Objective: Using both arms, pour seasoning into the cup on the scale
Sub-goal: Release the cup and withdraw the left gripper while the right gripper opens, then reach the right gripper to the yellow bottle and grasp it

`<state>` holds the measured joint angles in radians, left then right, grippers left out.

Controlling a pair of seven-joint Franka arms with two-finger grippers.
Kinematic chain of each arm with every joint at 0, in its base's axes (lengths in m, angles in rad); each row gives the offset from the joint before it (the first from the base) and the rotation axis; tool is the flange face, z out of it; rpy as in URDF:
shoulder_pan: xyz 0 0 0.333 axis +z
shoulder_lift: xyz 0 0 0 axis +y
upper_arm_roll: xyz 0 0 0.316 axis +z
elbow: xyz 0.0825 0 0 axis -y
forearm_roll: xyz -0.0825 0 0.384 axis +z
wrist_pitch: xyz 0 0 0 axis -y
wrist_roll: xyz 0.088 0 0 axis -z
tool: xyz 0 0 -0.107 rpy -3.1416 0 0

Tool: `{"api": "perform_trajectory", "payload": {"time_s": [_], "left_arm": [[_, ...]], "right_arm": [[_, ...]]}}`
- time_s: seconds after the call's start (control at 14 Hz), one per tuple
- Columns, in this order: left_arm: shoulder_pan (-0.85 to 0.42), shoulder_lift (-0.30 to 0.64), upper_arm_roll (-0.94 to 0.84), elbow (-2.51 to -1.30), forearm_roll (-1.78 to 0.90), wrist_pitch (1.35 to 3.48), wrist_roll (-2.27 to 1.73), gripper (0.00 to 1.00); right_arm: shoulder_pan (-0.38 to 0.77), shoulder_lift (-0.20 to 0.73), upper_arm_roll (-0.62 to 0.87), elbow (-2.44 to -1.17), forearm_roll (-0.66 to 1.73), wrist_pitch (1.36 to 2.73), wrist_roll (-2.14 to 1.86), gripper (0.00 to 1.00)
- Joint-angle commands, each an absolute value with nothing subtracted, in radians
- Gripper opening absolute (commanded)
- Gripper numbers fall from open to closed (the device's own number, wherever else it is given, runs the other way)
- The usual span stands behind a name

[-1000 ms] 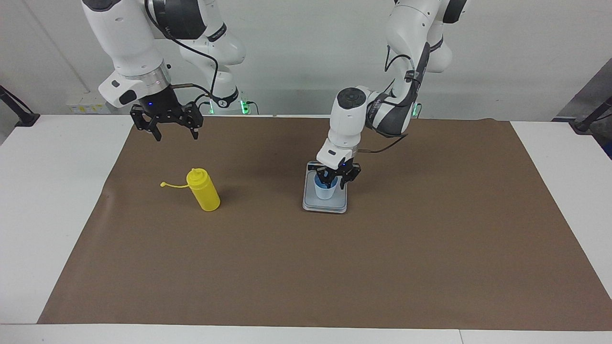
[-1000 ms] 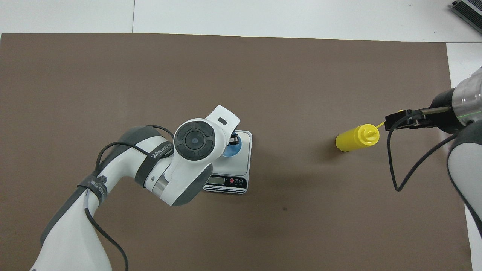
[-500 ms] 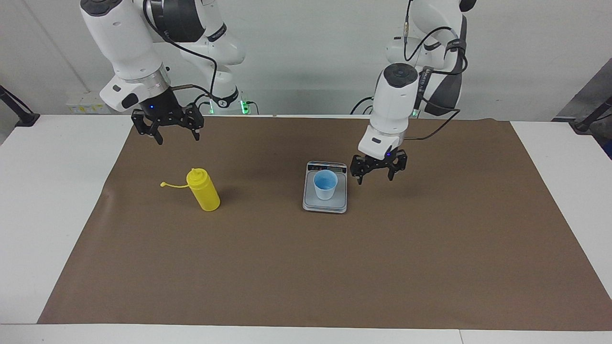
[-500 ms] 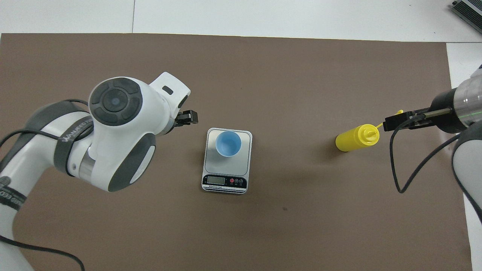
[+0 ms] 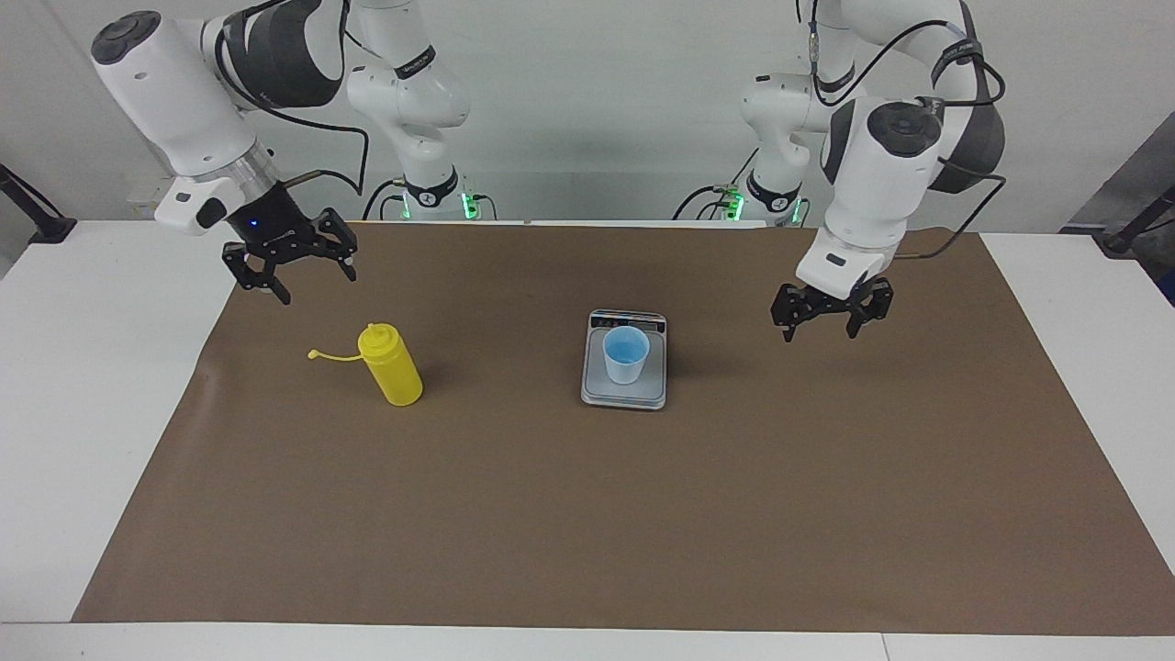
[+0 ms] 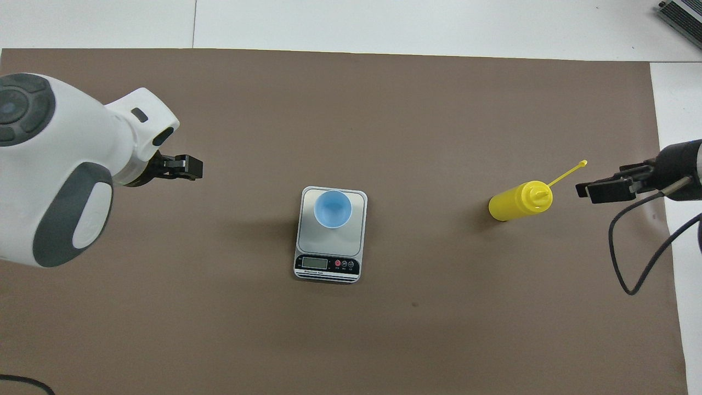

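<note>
White desk (image 5: 110, 413) with brown mat (image 5: 587, 514) under everything. My left end effector (image 5: 822, 323) hangs over bare mat toward the left arm's end, fingers spread wide, holding nothing. My right end effector (image 5: 307, 280) is up over the mat near the bottle, jaws also wide, empty. Scale (image 5: 624, 390) mid-mat, display edge nearest me. Yellow seasoning bottle (image 5: 393, 369) upright toward the right arm's end, tethered cap trailing out. Blue cup (image 5: 625, 355) upright on the scale platform
</note>
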<state>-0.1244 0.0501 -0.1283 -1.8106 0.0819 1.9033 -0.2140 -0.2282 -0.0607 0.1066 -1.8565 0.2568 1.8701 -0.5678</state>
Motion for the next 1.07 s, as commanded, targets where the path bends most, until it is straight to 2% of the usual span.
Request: {"api": "perform_trajectory", "payload": {"time_s": [0.0, 0.21, 0.5, 1.0], "left_arm": [[-0.055, -0.015, -0.135, -1.815, 0.023, 1.849, -0.082, 1.00], [0.008, -0.037, -0.132, -1.798, 0.011, 1.795, 0.007, 1.00], [0.034, -0.026, -0.132, -1.682, 0.009, 1.695, 0.034, 1.00], [0.077, -0.005, -0.144, -1.569, -0.008, 1.575, 0.034, 1.00]], "right_arm": [[-0.291, -0.092, 0.114, -1.966, 0.368, 1.954, -0.800, 1.00], [-0.334, -0.083, 0.112, -2.040, 0.489, 2.009, -1.012, 1.00], [-0.400, -0.060, 0.112, -2.137, 0.615, 2.032, -1.315, 1.00], [-0.417, 0.012, 0.110, -2.282, 0.880, 2.147, -1.771, 1.00]]}}
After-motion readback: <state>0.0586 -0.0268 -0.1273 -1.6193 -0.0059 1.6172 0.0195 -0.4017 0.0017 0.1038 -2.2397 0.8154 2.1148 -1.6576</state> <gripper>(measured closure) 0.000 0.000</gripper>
